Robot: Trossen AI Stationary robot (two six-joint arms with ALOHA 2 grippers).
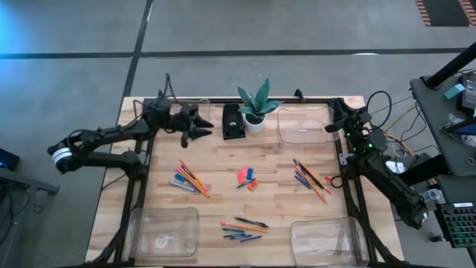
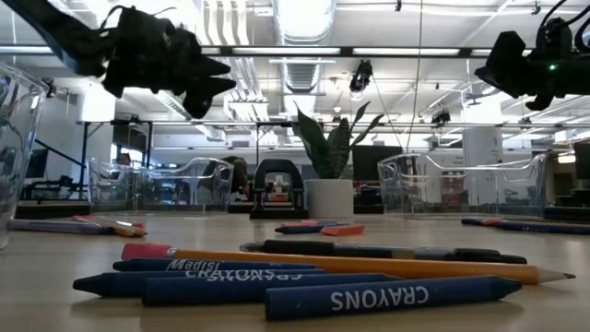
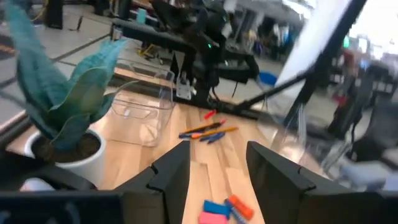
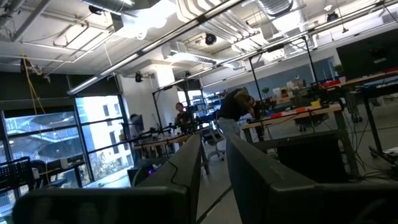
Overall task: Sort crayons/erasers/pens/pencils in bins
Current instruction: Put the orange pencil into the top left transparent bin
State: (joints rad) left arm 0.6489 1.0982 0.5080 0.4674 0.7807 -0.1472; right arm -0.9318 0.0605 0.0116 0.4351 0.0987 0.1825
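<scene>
Crayons (image 1: 242, 236) lie loose between two near bins (image 1: 164, 231), end effectors aloft.

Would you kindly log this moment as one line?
left end effector: open, raised near plant | right end effector: parted, empty, over bin | erasers: unsorted

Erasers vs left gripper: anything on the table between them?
Bare wood in the high view: nothing lies between the left gripper and the erasers. The pencil pile sits off to the side.
</scene>
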